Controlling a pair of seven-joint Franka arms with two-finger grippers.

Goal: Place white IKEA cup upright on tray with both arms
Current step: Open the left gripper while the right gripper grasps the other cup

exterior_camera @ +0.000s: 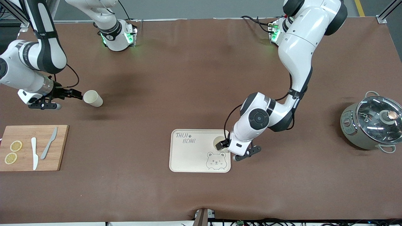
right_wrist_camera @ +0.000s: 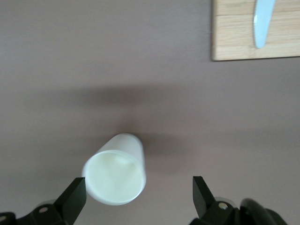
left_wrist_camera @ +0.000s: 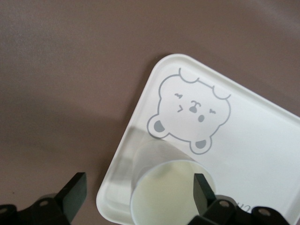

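Note:
The cream tray [exterior_camera: 191,155] with the bear drawing lies on the brown table. A white cup [exterior_camera: 217,142] stands upright, mouth up, in the tray's corner toward the left arm's end. My left gripper [exterior_camera: 222,145] is open around this cup [left_wrist_camera: 164,192]: one finger [left_wrist_camera: 202,187] is at its rim, the other [left_wrist_camera: 75,193] stands well off over the tray's [left_wrist_camera: 262,140] edge. A second white cup [exterior_camera: 93,98] sits on the bare table toward the right arm's end. Its mouth [right_wrist_camera: 114,177] faces up, and my right gripper [exterior_camera: 75,93] is open just short of it.
A wooden cutting board [exterior_camera: 59,150] with two lemon slices [exterior_camera: 13,152], a white knife [exterior_camera: 34,153] and a grey knife [exterior_camera: 49,147] lies nearer the front camera than the right gripper. A pot with a glass lid [exterior_camera: 372,124] stands at the left arm's end.

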